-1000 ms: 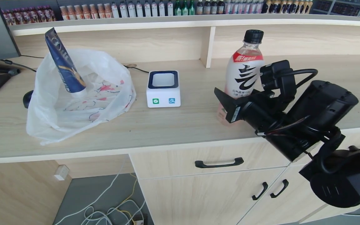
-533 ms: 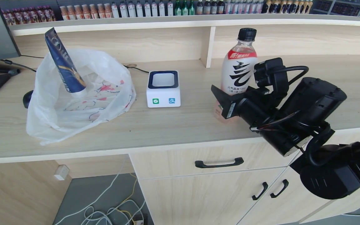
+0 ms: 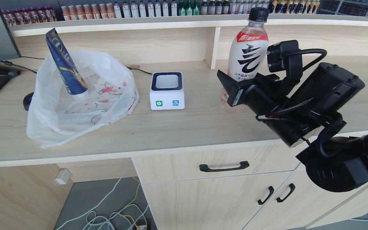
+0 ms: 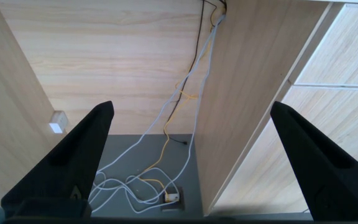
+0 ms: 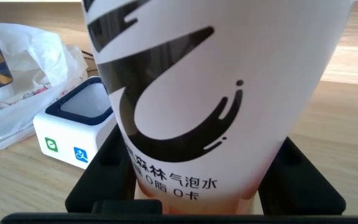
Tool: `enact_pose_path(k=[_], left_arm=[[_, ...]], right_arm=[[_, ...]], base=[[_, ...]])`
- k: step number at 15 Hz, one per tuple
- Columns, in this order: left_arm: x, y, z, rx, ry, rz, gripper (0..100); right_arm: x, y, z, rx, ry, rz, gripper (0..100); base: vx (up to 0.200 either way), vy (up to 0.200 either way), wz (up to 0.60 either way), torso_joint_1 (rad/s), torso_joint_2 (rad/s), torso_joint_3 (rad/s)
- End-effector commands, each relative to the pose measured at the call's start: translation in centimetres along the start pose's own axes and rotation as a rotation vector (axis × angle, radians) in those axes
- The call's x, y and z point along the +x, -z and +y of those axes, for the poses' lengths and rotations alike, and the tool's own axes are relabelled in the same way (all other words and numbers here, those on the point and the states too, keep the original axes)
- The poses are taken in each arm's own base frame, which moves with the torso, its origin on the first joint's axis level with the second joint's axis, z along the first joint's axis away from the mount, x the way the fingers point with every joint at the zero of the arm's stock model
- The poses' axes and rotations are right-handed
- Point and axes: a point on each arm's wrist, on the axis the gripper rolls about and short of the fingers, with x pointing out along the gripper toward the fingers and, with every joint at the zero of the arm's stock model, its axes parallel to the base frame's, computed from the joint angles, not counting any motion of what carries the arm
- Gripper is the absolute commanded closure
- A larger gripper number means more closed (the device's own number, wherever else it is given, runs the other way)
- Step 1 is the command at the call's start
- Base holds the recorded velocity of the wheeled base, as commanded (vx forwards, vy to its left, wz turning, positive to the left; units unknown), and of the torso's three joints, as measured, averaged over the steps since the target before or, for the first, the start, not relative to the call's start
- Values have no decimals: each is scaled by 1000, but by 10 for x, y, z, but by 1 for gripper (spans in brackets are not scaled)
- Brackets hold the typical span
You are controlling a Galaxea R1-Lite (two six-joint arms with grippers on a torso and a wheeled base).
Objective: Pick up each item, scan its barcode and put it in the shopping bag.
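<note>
The right hand [image 3: 232,92] is clamped on the lower part of the bottle [image 3: 249,51]. The bottle is nearly upright in the upper right of the head frame, with its black cap at the top edge. The scanner [image 3: 167,91] sits on the desk [image 3: 177,127] at centre frame, left of the bottle and apart from it. At left lies the open bag [image 3: 81,105], with a blue tube [image 3: 65,64] leaning inside it. The left hand [image 4: 191,107] has its fingers wide apart, holding nothing, above cables [image 4: 148,186] on the floor between wooden panels.
</note>
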Motion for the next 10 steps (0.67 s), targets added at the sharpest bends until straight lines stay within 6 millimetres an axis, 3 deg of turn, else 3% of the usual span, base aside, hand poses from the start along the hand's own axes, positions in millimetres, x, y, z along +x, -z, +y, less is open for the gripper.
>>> enact_pose_path(k=[1, 3, 10], left_arm=[[0, 0, 0, -1, 0, 0, 0], [0, 0, 0, -1, 0, 0, 0], [0, 0, 0, -1, -2, 2, 0]], right_arm=[[1, -2, 0, 1, 2, -8, 100], [1, -2, 0, 1, 2, -8, 100], [1, -2, 0, 3, 4, -12, 100]], base=[[0, 0, 0, 0, 0, 0], [0, 0, 0, 0, 0, 0], [0, 200, 0, 2, 4, 1]])
